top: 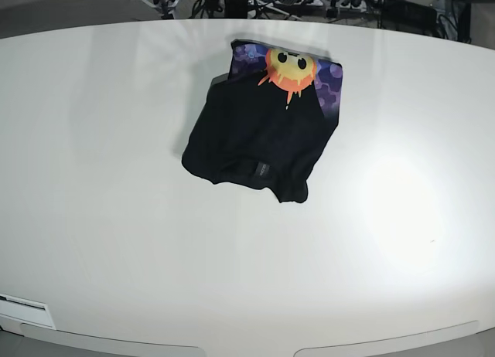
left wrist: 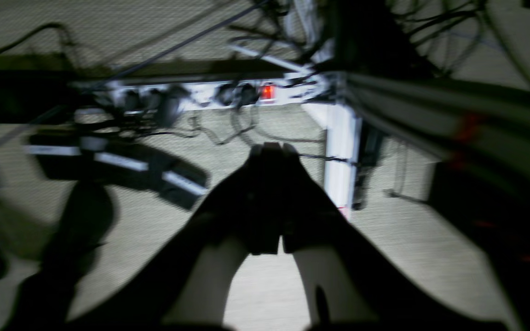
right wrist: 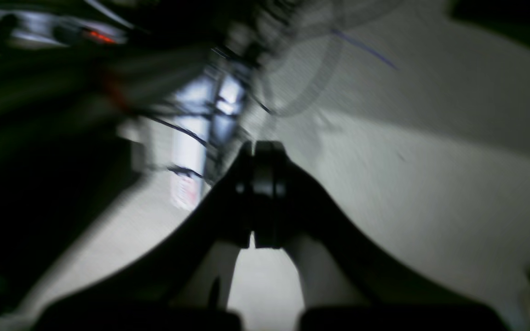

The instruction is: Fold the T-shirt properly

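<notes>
Black T-shirt lies folded on white counter, both hands clenched and away from it

The black T-shirt [top: 263, 133] rests on the white counter [top: 116, 218], in the middle part of its far half as the base view shows it. It makes a compact bundle, a little tilted, with its upper end near the far edge of the counter. At this upper end the print is visible: an orange-yellow sun face [top: 291, 69] with dark eyes, and purple honeycomb pattern at both sides of it. The rest of the visible cloth is plain black. A small dark label [top: 262, 169] is seen close to the lower end, where the border is uneven and one corner hangs out toward the near edge of the counter.

The left hand [left wrist: 267, 154] is clenched, and I see no cloth in it. Behind it, in the left wrist view, there is a white power strip [left wrist: 200, 94] with a red light, among many cables. The right hand [right wrist: 265, 149] is also clenched, with nothing visible in its grip; its wrist view is quite blurred.
</notes>
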Action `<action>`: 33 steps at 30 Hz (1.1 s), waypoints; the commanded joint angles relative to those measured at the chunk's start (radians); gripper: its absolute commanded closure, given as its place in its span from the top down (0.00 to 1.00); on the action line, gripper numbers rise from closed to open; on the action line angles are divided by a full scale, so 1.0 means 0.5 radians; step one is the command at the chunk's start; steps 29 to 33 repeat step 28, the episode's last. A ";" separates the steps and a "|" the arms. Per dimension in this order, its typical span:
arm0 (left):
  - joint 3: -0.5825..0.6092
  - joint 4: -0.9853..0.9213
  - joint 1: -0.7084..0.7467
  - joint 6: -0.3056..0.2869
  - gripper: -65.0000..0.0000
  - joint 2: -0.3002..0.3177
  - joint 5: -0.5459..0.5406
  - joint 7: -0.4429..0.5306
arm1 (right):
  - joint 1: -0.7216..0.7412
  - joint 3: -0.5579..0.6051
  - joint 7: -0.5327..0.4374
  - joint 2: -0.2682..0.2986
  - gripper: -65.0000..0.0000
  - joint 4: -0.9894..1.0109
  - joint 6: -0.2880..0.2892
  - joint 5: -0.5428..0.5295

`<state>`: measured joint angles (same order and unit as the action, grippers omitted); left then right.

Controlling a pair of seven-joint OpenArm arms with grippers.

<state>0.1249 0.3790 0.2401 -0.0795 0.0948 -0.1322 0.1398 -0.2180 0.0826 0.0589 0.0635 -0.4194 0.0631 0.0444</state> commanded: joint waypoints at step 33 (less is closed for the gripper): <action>0.001 -0.185 0.002 0.055 0.00 0.034 0.138 -0.007 | 0.053 -0.004 0.131 0.036 0.00 0.160 0.175 -0.037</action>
